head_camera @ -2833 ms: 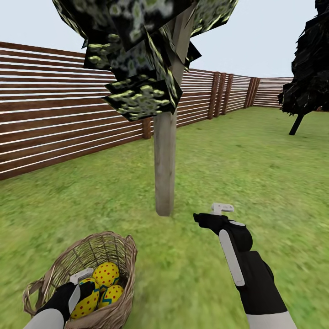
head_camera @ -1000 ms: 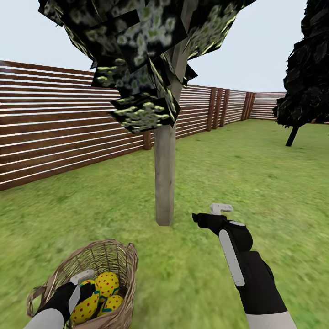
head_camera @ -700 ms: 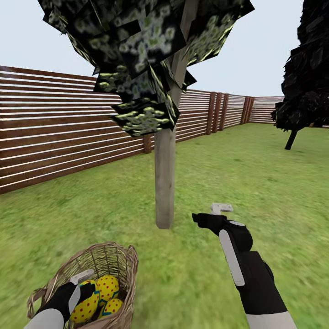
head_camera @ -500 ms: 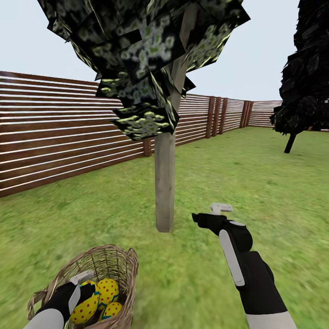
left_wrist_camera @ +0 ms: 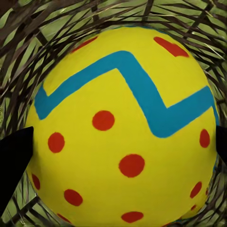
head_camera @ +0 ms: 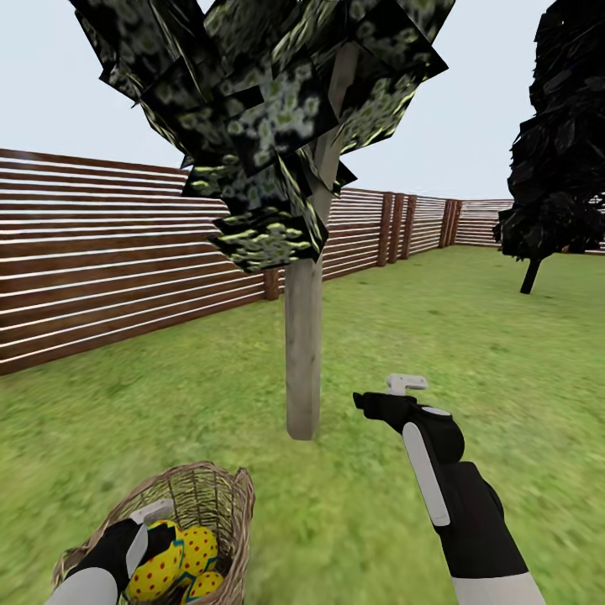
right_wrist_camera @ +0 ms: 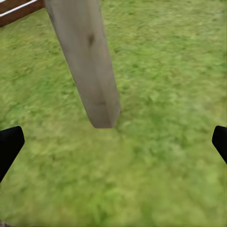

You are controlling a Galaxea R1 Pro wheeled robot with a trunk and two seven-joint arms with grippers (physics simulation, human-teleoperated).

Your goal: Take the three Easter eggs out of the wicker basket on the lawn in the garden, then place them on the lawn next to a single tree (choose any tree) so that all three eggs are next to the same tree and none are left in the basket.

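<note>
The wicker basket (head_camera: 220, 504) stands on the lawn (head_camera: 470, 361) at the lower left, close to the tree (head_camera: 302, 353). Inside lie two Easter eggs (head_camera: 199, 544) (head_camera: 207, 584). A third Easter egg (head_camera: 158, 570), yellow with red dots and a blue zigzag, sits in my left gripper (head_camera: 164, 546), which is shut on it inside the basket. In the left wrist view this egg (left_wrist_camera: 123, 132) is held between the black fingertips (left_wrist_camera: 13, 156), with wicker (left_wrist_camera: 19, 28) around it. My right gripper (head_camera: 385, 391) hovers open to the right of the trunk (right_wrist_camera: 90, 61), with nothing between its fingers.
A brown slat fence (head_camera: 126, 252) runs along the left and back of the garden. An all-black dark tree (head_camera: 559, 168) stands at the far right. Open grass stretches around the trunk's foot and to the right.
The whole view has shifted: tree, fence and basket sit lower in the picture. Against the basket and the other two eggs, my left gripper has risen a little with its egg. The right arm holds its pose.
</note>
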